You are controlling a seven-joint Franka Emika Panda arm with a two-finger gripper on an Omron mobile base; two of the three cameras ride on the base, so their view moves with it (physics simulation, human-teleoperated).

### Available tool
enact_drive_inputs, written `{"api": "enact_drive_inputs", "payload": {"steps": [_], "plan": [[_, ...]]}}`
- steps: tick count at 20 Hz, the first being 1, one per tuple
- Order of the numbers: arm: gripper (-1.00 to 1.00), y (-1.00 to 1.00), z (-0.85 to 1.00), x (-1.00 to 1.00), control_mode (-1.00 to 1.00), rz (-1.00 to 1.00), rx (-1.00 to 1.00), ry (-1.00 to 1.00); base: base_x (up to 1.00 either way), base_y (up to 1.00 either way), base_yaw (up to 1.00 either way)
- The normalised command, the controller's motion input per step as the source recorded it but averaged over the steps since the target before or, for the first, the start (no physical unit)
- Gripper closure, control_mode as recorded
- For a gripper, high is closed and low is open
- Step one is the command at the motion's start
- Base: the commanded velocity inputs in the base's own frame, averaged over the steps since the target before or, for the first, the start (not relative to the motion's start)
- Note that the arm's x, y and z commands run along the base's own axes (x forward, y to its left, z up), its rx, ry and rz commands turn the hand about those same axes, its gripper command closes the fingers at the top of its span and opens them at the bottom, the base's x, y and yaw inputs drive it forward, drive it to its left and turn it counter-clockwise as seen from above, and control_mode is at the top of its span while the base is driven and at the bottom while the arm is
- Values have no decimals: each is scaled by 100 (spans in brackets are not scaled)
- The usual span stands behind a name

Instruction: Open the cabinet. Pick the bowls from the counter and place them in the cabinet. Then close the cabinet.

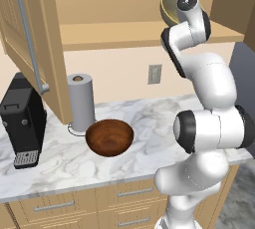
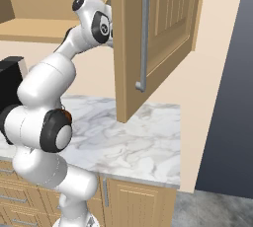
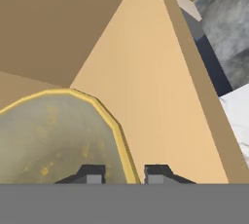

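Observation:
The cabinet stands open, its left door [image 1: 30,39] and right door [image 2: 153,33] both swung wide. My arm reaches up into it. My gripper [image 3: 125,174] is shut on the rim of the pale beige-olive bowl [image 3: 48,140], one finger inside and one outside. That bowl [image 1: 168,5] hangs tilted on edge just above the wooden shelf [image 1: 119,33]; I cannot tell whether it touches the shelf. The dark reddish-brown bowl [image 1: 109,137] sits upright on the marble counter [image 1: 154,118], below and left of the arm.
A paper towel roll [image 1: 80,104] stands right behind the brown bowl. A black coffee machine [image 1: 22,121] sits at the counter's left end under the left door. Drawers [image 1: 124,195] run below the counter. A wall outlet [image 1: 155,74] is above it.

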Motion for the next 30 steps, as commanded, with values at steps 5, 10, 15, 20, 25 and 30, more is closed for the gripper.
{"api": "enact_drive_inputs", "payload": {"steps": [5,10,15,20,25,30], "plan": [[-100,-2,5,-18,-100,0,0,-11,0,0,0],[-100,0,18,-67,-100,0,0,-36,0,0,0],[-100,2,-32,-27,-100,0,0,-10,0,0,0],[-100,11,-40,82,-100,0,0,0,0,0,0],[-100,17,11,90,-100,2,0,-5,0,0,0],[-100,19,20,51,-100,5,0,-5,0,0,0]]}}
